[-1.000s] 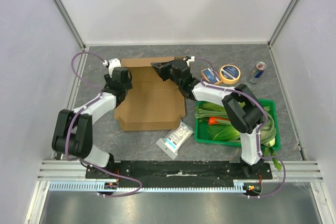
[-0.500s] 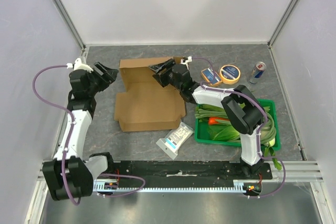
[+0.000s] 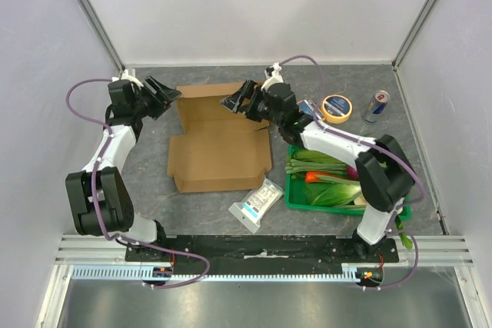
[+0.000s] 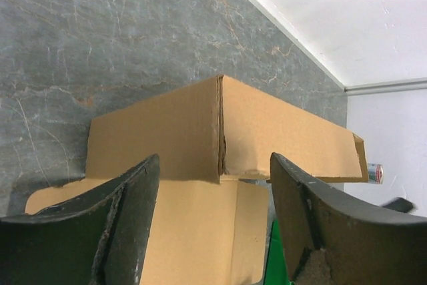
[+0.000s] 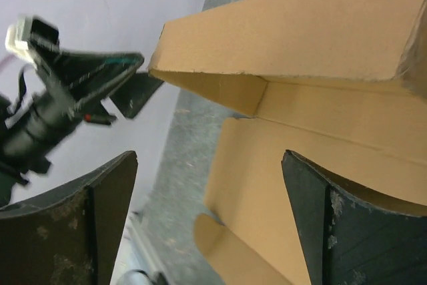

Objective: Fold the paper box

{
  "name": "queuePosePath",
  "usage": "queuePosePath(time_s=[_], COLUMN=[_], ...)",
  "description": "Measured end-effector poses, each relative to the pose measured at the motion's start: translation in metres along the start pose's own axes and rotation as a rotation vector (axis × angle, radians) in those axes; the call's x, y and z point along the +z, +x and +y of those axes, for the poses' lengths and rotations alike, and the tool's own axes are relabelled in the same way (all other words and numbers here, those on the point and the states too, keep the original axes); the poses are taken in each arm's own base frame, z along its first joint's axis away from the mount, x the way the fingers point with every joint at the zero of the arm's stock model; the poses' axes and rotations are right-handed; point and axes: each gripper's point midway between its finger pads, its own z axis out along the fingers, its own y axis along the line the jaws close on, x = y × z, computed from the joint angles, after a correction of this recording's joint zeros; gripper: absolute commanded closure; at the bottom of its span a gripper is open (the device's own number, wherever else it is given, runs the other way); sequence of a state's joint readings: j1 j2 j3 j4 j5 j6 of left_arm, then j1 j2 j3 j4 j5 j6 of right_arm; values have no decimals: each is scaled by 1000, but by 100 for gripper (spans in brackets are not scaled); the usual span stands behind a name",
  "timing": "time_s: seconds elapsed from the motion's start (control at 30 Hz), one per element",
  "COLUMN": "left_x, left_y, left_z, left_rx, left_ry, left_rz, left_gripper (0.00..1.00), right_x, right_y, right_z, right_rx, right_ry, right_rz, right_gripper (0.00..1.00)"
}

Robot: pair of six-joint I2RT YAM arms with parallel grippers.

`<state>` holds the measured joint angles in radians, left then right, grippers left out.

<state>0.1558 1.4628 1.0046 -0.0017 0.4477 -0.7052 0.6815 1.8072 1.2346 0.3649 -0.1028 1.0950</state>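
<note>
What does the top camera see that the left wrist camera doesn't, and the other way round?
Only the top external view shows the small white-and-blue plastic packet by the box's near right corner and the yellow roll of tape at the back.

Only the left wrist view gives a close look at the outside of the box's raised far wall, with its folded corner crease.

Both show the big brown cardboard paper box, partly folded, the grey marbled table, and the open left gripper, holding nothing.
</note>
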Motion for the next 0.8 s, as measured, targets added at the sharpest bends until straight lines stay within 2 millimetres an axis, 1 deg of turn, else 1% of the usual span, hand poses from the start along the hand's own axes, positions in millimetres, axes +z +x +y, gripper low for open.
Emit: queuePosePath(time_s=[0.03, 0.1, 0.17, 0.27, 0.3, 0.33, 0.4, 0.43, 0.47, 0.5, 0.53, 0.57, 0.6, 0.63, 0.67, 0.7, 0.73, 0.77, 0.8], left_x=[2, 6, 9, 8, 5, -1, -20, -31, -40, -48, -54, -58, -61, -63, -64, -65, -66, -66, -65], left_y=[-2, -5, -5, -2, -2, 3, 14, 21, 27, 32, 40, 46, 56, 66, 78, 88, 93, 94, 94], left_z=[0, 0, 2, 6, 7, 9, 10, 7, 0, -7, -17, -24, -33, -37, -39, -37, -32, -27, -24], left_rx=[5, 14, 18, 31, 39, 47, 72, 95, 119, 143, 168, 185, 204, 218, 229, 235, 236, 233, 233], left_ry=[0, 1, -2, -11, -19, -30, -56, -56, -48, -35, -13, 4, 26, 41, 51, 49, 33, 12, -1], left_rz=[-1, -1, 3, 1, -15, -31, -69, -90, -106, -124, -132, -135, -134, -129, -116, -100, -94, -91, -93], left_gripper=[33, 34, 32, 33, 32, 33, 38, 43, 46, 48, 47, 42, 36, 28, 28, 28, 30, 32, 35], right_x=[-8, -25, -48, -77, -86, -93, -104, -106, -107, -107, -106, -105, -103, -101, -100, -100, -100, -101, -102], right_y=[-5, -19, -39, -76, -88, -97, -108, -108, -104, -97, -86, -74, -62, -48, -34, -20, -10, -6, -4], right_z=[1, 1, 0, -4, -8, -13, -27, -34, -39, -45, -52, -59, -64, -69, -73, -76, -79, -82, -85], right_rx=[-76, -204, -362, -515, -547, -570, -601, -611, -619, -625, -637, -654, -675, -700, -719, -736, -751, -764, -773], right_ry=[1, 5, 20, 60, 85, 115, 176, 196, 209, 221, 241, 258, 276, 290, 299, 298, 302, 313, 327], right_rz=[10, 11, -3, -48, -65, -78, -81, -68, -50, -27, 3, 36, 68, 95, 124, 157, 181, 193, 199], right_gripper=[5, 4, 5, 13, 22, 28, 42, 47, 52, 53, 53, 53, 46, 42, 40, 37, 35, 35, 37])
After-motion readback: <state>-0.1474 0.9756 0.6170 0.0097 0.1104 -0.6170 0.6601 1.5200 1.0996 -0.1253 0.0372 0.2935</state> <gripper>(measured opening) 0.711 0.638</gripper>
